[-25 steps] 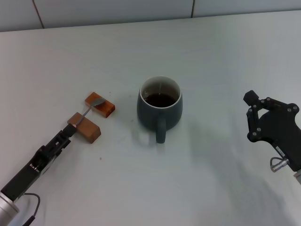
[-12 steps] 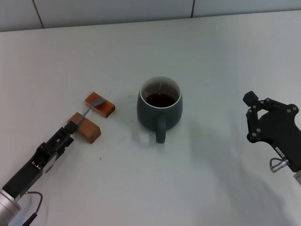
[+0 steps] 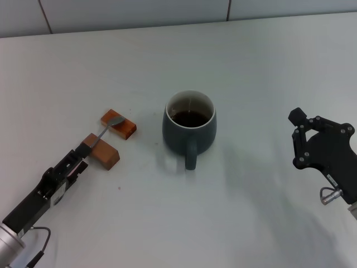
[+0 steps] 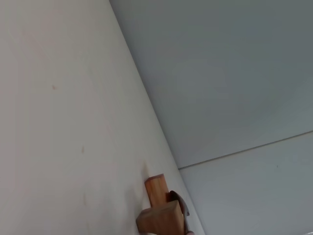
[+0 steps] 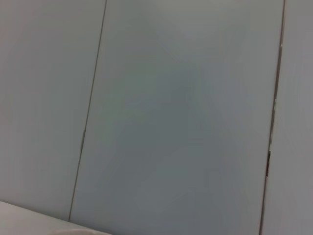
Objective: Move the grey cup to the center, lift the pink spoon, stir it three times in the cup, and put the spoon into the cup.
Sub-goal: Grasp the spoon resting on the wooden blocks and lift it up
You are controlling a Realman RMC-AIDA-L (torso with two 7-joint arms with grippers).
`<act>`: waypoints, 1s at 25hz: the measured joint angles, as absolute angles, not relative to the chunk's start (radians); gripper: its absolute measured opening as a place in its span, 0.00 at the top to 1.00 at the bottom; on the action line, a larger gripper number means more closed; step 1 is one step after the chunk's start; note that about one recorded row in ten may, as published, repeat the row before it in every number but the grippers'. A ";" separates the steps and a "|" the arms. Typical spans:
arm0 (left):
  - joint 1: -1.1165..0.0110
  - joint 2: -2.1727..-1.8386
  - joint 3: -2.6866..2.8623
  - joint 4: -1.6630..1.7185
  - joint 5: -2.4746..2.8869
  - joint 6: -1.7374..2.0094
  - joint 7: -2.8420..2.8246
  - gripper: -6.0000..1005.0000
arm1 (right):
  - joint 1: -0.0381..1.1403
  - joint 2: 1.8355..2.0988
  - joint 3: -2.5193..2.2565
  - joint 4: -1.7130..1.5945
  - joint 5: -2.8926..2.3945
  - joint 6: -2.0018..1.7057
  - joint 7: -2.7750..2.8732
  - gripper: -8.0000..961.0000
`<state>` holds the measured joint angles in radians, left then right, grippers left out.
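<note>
Pincer first: my left pincer (image 3: pixel 83 151) is sitting low over the desk (image 3: pixel 251 78) at the handle end of the pink spoon (image 3: pixel 107 129), right against the nearer wooden block (image 3: pixel 102 151); whether its tips are apart or already clamped on the handle I cannot tell. My right pincer (image 3: pixel 298 120) is hanging off to the right, well apart from everything, and I cannot tell its state either.

I am judging the first step as done: the grey cup (image 3: pixel 189 127) is standing upright near the middle of the desk, its handle toward me, dark liquid inside. The spoon is lying bridged across the two blocks, its metal bowl resting on the farther block (image 3: pixel 119 123), so the lift is not yet done. My left wrist view is showing only the two blocks and a bit of the spoon's bowl. Lifting, three stirs and dropping the spoon into the cup are all remaining, as I am reading it
</note>
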<state>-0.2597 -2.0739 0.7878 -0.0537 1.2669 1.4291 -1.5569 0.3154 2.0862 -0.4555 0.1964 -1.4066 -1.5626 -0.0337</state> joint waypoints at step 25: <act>-0.278 -2.074 0.792 -0.094 1.267 1.410 -1.589 0.43 | 0.321 2.086 -0.456 0.190 -1.407 -1.559 -0.034 0.99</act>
